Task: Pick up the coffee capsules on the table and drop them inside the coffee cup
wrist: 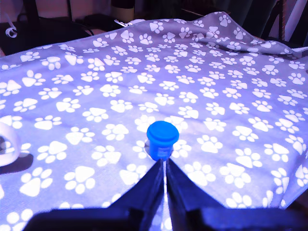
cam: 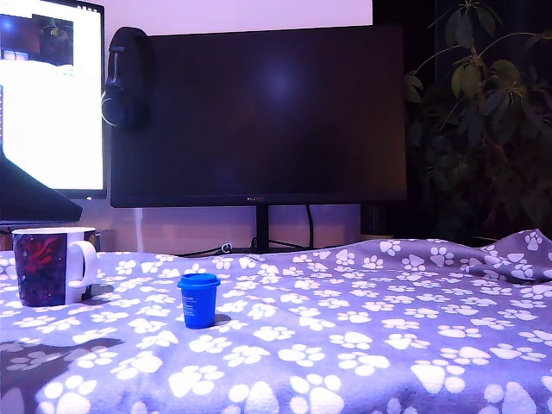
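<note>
A bright blue coffee capsule [cam: 198, 300] stands upright on the paw-print table [cam: 362, 328], a short way to the right of the coffee cup [cam: 47, 266] in the exterior view. The cup has a dark swirled print, a white rim and a white handle facing the capsule. In the wrist view my gripper [wrist: 164, 164] is shut with nothing in it, its two dark fingers [wrist: 144, 192] meeting in a point aimed at the capsule [wrist: 162, 138], which lies just beyond the tips. Only the cup's white handle [wrist: 8, 144] shows at that picture's edge. The exterior view shows the gripper at the far left, just above the cup.
A large dark monitor [cam: 259, 112] on a stand rises behind the table, with headphones [cam: 125, 78] hung on its corner. A lit screen [cam: 52, 95] is at the exterior view's left, a leafy plant [cam: 492, 112] at its right. The cloth bunches into folds at the far right [cam: 517, 254].
</note>
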Tool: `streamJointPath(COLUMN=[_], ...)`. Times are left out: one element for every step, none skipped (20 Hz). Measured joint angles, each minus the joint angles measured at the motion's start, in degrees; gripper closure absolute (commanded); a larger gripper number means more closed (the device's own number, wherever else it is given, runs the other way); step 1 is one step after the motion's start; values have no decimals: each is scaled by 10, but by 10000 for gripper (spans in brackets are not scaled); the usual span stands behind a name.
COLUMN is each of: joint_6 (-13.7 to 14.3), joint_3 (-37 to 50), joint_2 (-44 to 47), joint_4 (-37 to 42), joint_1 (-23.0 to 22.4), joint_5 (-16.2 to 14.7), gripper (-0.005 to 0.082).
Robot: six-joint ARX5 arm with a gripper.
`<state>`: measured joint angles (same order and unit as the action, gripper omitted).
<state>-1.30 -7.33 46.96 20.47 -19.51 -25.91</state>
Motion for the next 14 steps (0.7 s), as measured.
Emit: streamJointPath(joint_6=[0, 0, 0, 0, 0, 0, 0, 0, 4, 4, 12, 13, 15, 15], joint_3=[0, 0, 0, 0, 0, 0, 0, 0, 0, 0, 0, 0, 0, 0], joint_2=[0, 0, 0, 0, 0, 0, 0, 0, 0, 0, 0, 0, 0, 0], joint_4=[1, 2, 2, 3, 4, 4, 4, 4, 4, 4, 5, 5, 5, 5], joint_1=[0, 0, -1, -3, -5, -7, -10, -12, -15, -18, -19, -22, -22, -22], joint_5=[-2, -3, -4, -4, -4, -4, -4, -4, -4, -4, -5, -5, -5, -5], gripper=[465, 280, 158, 132, 132, 132, 132, 132, 132, 132, 132, 132, 132, 132])
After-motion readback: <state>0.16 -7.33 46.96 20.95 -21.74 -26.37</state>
